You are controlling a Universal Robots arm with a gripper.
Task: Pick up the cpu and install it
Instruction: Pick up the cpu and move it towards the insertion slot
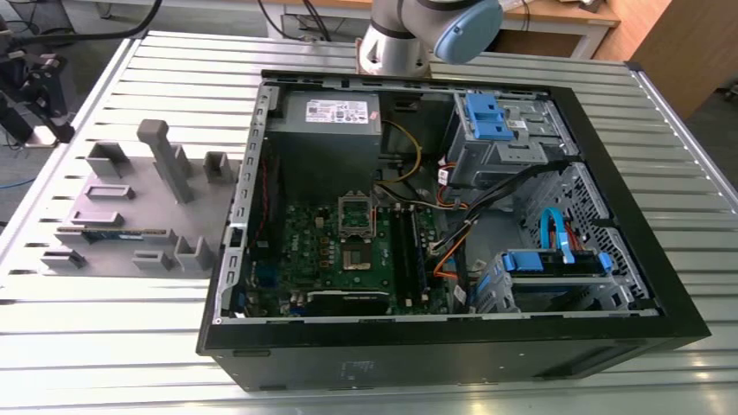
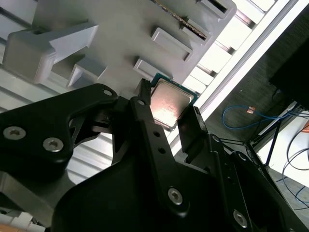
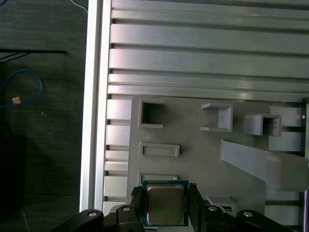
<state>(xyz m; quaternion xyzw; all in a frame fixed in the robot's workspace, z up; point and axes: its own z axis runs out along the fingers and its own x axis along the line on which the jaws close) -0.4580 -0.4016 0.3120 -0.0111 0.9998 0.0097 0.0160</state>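
The cpu (image 3: pixel 165 204), a small square chip with a shiny metal top and a green rim, sits between the two black fingers of my gripper (image 3: pixel 166 199), which touch its opposite edges. In the second wrist view the same cpu (image 2: pixel 170 102) shows between the fingers (image 2: pixel 143 104), with the gripper (image 2: pixel 167 108) shut on it. It is over the grey holder plate (image 3: pixel 203 159), close to the plate's edge. The chip hangs well above the plate. The motherboard's dark square socket (image 1: pixel 354 256) lies inside the open computer case (image 1: pixel 450 346).
The grey holder plate (image 1: pixel 127 207) carries raised blocks, pockets and a tall post (image 1: pixel 162 156); a green memory stick (image 1: pixel 110 233) lies in it. It rests on a ribbed metal table (image 3: pixel 203 58) whose edge (image 3: pixel 91 121) is near, with a blue cable (image 3: pixel 29 87) on the floor beyond.
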